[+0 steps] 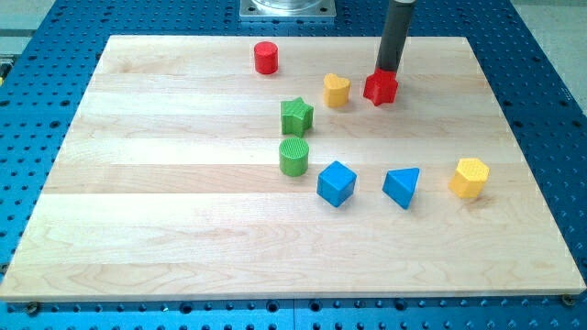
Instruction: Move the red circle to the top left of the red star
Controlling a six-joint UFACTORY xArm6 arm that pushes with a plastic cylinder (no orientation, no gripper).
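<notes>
The red circle [266, 57] is a small red cylinder near the view's top, left of centre. The red star [381, 88] lies to its right and a little lower. My tip [386, 70] comes down from the view's top and rests right at the top edge of the red star, touching or almost touching it. The red circle is far to the left of my tip. A yellow heart-shaped block [337, 90] sits just left of the red star.
A green star [296, 115] and a green cylinder [293, 156] lie near the centre. A blue cube [337, 183], a blue triangle [402, 187] and a yellow hexagon [469, 177] lie lower right. The wooden board [138, 229] sits on a blue perforated table.
</notes>
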